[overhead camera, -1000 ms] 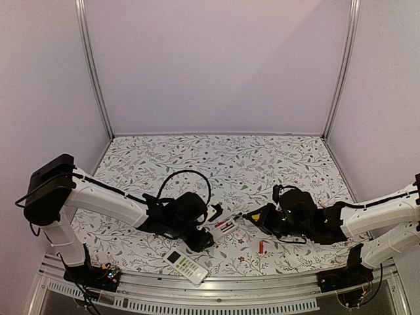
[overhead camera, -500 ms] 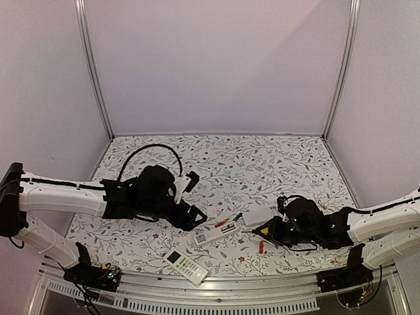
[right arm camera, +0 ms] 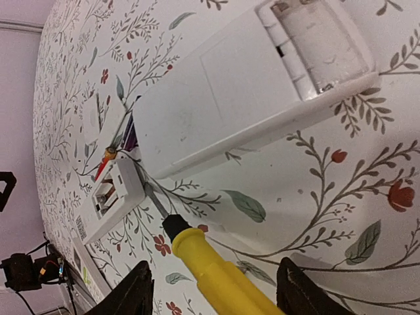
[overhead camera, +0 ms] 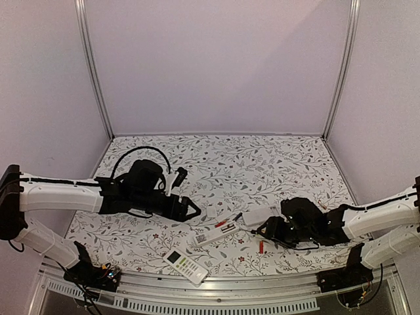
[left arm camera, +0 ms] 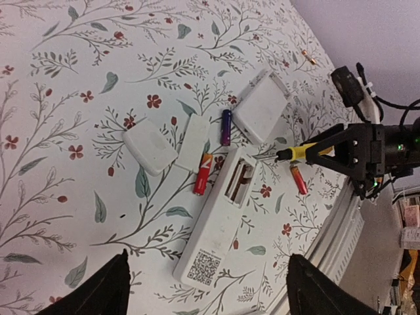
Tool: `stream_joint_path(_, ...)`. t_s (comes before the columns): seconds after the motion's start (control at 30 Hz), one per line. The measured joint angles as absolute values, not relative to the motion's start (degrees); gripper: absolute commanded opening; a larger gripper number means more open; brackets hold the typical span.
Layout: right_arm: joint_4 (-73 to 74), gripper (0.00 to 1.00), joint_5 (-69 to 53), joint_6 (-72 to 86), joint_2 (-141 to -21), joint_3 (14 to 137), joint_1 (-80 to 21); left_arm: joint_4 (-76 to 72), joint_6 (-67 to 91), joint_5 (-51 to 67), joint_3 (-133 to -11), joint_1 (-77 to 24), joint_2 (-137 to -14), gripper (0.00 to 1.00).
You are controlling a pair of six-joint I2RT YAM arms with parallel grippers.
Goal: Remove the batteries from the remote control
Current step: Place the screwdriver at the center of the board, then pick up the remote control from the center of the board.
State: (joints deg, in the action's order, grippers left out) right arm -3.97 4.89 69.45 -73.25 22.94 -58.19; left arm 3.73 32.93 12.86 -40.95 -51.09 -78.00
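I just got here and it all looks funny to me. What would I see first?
Probably the long white remote near the front of the flowery table, its battery compartment lying open, with a red-orange battery and a dark battery loose next to it. Next, the yellow-handled screwdriver poking out of the right gripper, pointing at that remote.

floral table (left arm camera: 79, 118): remotes (left arm camera: 213, 243), batteries (left arm camera: 203, 176)

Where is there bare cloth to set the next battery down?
The far half of the table, beyond the QR-labelled remote and up to the rear wall, is bare. Crowded: the near centre, where that remote, the squarer remote, two covers, loose batteries and the screwdriver lie close together.
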Motion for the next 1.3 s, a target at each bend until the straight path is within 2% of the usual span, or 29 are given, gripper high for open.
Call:
stream_joint_path(0.23,8.91,0.95,10.33,68.99,-64.71,23.73,-57.56,3.77,33.28,14.79,-40.95,-46.24,-76.49,0.82)
stream_joint_path(0.37,12.21,0.98,11.77,64.88,-59.64,25.89,-57.74,4.32,32.73,16.12,-40.95,-43.72,-74.81,0.82)
stream_joint_path(0.5,13.15,0.99,13.32,59.35,-60.27,30.74,-60.86,5.91,31.09,17.69,-40.97,-39.42,-72.69,0.82)
stream_joint_path(0.83,27.03,0.98,22.83,59.24,-83.42,51.94,-72.44,14.79,20.91,20.58,-43.88,-29.04,-68.53,0.82)
stream_joint_path(1.03,22.61,0.97,17.8,52.51,-93.14,58.39,-77.82,15.77,16.43,20.6,-44.25,-26.57,-66.74,0.82)
stream_joint_path(1.3,20.64,0.97,13.32,45.52,-110.89,77.08,-82.96,15.77,15.05,20.12,-44.25,-26.06,-66.26,0.82)
